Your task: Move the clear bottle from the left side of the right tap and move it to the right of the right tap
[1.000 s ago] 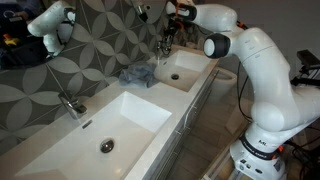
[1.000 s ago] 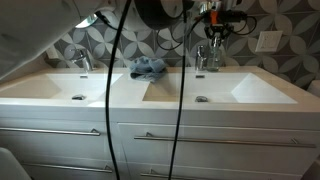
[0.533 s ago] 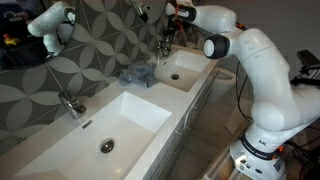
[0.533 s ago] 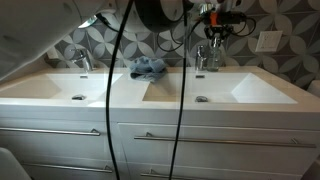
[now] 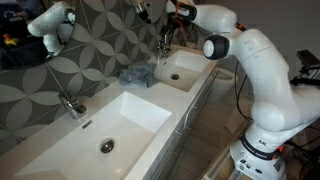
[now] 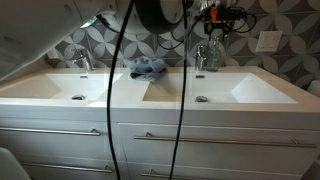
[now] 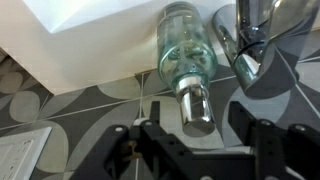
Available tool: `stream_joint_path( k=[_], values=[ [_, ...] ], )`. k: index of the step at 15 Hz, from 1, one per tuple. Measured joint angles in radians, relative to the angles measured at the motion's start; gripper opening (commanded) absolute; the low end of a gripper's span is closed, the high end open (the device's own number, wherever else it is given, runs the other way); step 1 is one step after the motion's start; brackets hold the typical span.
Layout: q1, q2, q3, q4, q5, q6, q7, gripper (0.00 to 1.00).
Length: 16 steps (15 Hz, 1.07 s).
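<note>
The clear bottle (image 7: 186,52) with a silver cap (image 7: 196,108) stands on the white counter close beside the right tap (image 7: 250,40) in the wrist view. My gripper (image 7: 200,132) hangs straight over the cap. Its black fingers (image 7: 262,140) stand apart on both sides, with a gap to the cap on each side, so it is open and holds nothing. In both exterior views the gripper (image 6: 214,30) (image 5: 171,22) sits just above the right tap (image 6: 200,58) (image 5: 165,45) at the back wall. The bottle is too small there to make out clearly.
A crumpled blue cloth (image 6: 148,68) (image 5: 137,76) lies on the counter between the two basins. The left tap (image 6: 82,60) stands over the other basin (image 5: 110,125). The patterned tile wall (image 6: 170,45) rises directly behind the taps. A wall socket (image 6: 267,41) is to the right.
The arm has risen slightly above the right tap. The jaws have come apart from the bottle's cap. Nothing else has moved.
</note>
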Motion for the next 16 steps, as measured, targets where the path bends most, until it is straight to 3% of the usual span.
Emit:
stream_joint_path(
  k=[5, 13, 16],
  values=[
    [-0.001, 0.012, -0.002, 0.046, -0.010, -0.053, 0.006, 1.00],
    [-0.012, -0.095, -0.037, 0.045, -0.046, -0.443, 0.025, 1.00],
    [0.003, -0.108, -0.038, 0.045, -0.063, -0.540, 0.021, 1.00]
  ],
)
